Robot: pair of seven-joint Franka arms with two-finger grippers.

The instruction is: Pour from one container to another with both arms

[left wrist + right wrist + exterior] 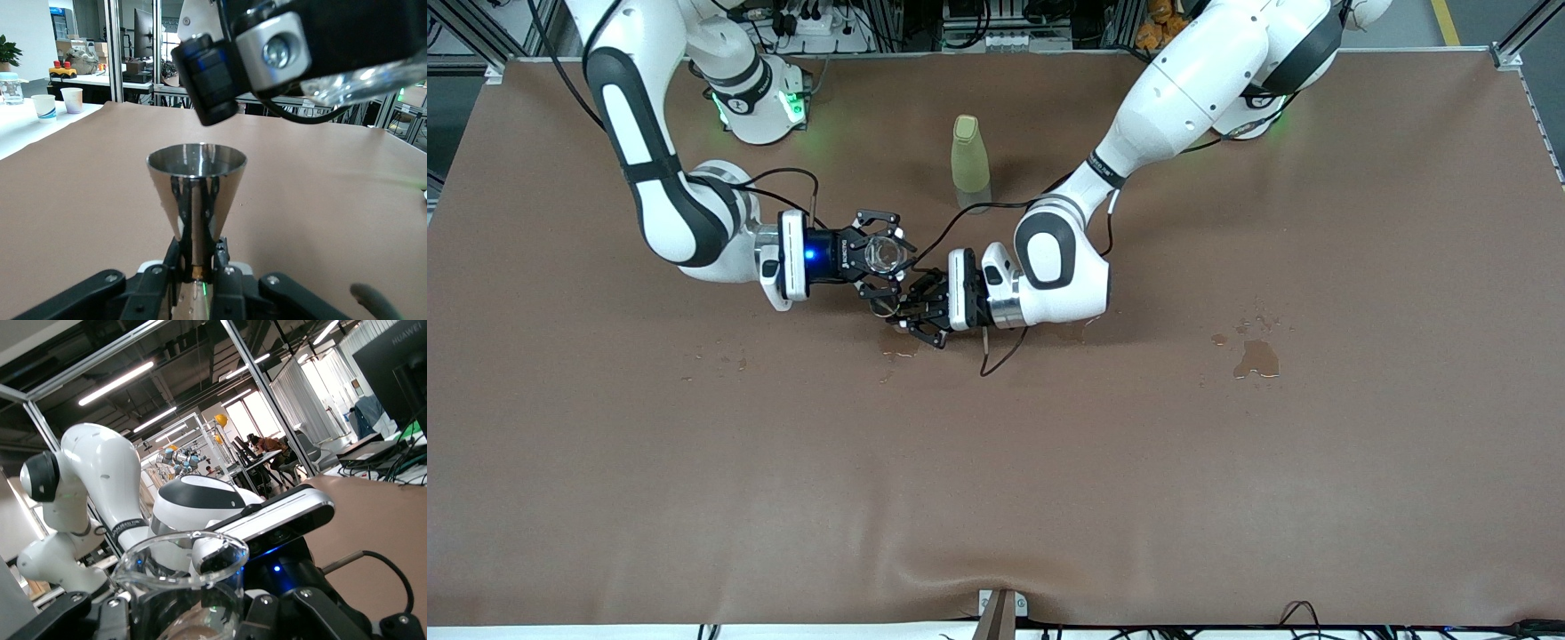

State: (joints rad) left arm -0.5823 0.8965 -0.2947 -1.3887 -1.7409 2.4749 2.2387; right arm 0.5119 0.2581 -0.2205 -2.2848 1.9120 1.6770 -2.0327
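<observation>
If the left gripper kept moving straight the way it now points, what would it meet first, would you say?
Probably the right gripper, shut on a clear glass beaker, tilted above the left gripper's shiny metal cone cup. Depth is unclear; it might pass underneath.

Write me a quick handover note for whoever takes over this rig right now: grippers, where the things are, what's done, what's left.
Right gripper: shut on a clear glass beaker, held tilted above the other gripper.
Left gripper: shut on a shiny conical metal cup, held upright by its narrow base over the middle of the brown table.
A tall pale green bottle stands untouched farther from the front camera, between the two arm bases.
Wet spill patches lie on the table toward the left arm's end.
Done: both containers gripped and brought together.
Left: likely the pour itself; I cannot tell whether any liquid has gone across.
</observation>
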